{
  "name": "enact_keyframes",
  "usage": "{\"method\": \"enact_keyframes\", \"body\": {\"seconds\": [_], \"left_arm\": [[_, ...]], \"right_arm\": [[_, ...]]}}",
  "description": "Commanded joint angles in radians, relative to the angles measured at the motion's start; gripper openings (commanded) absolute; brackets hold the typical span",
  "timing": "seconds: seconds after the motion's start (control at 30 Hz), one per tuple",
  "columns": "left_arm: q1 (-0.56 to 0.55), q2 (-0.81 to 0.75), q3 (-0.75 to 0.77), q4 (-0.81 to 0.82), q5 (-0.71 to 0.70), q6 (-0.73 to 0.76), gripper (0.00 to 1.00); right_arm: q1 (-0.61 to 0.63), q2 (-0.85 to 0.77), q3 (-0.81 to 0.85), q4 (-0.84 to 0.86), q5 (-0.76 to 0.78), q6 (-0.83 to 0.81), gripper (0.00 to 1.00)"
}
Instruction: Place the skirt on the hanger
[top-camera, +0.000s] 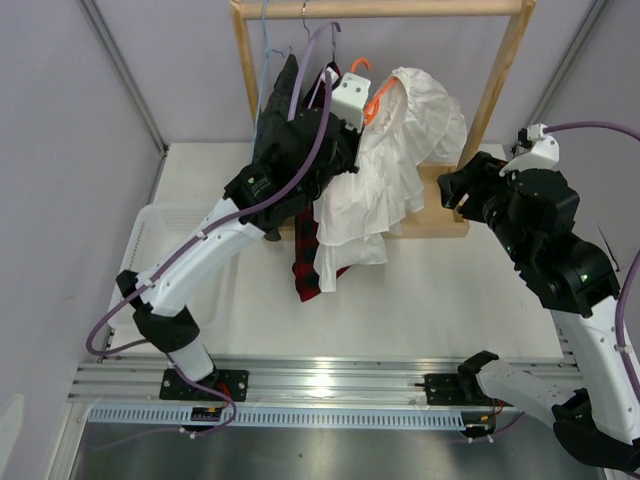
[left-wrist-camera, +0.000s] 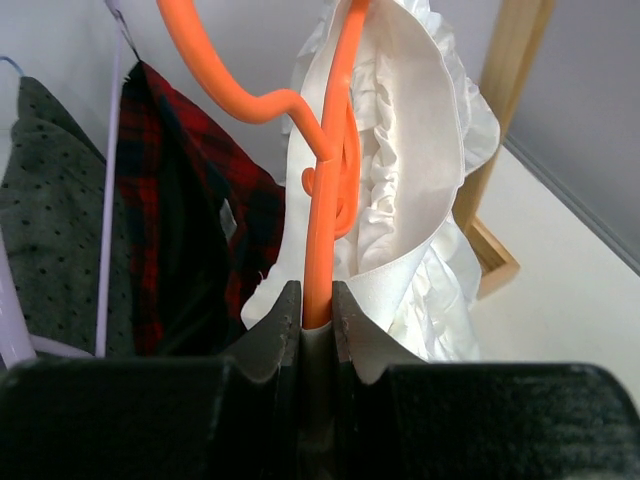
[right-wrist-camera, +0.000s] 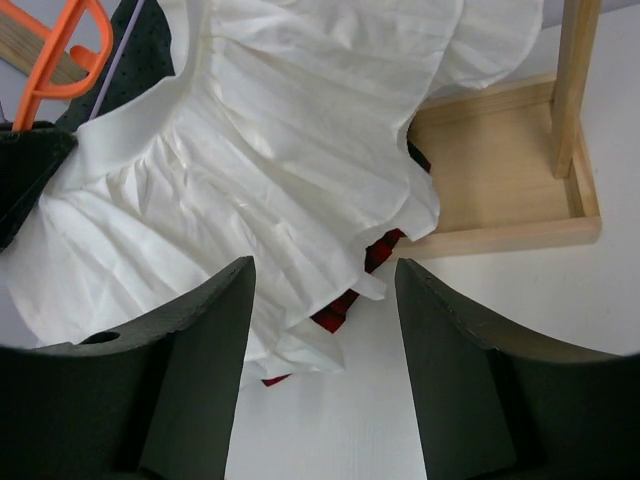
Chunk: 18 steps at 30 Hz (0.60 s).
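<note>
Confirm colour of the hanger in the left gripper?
Bright orange; the hanger shows best in the left wrist view, pinched by the left gripper.

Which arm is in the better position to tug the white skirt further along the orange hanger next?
Right, probably. The right gripper is open and faces the skirt, while the left gripper is shut on the hanger.

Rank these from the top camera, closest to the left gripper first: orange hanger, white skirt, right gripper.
1. The orange hanger, pinched in the left gripper.
2. The white skirt, just to its right.
3. The right gripper, far right, open.
</note>
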Motion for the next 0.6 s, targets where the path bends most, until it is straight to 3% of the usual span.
{"method": "enact_keyframes", "body": {"seconds": [0.0,0.57], "left_arm": [[0.039,0.019,0.102,0.135,-0.021,0.031,0.00],[0.120,0.171,0.225,0.453,-0.047,0.233,0.00]], "right_arm": [[-0.003,0.003,0.041,0.025,-0.016,0.004,0.63],[-0.006,0.006,0.004,0.108,-0.048,-0.027,0.62]]}}
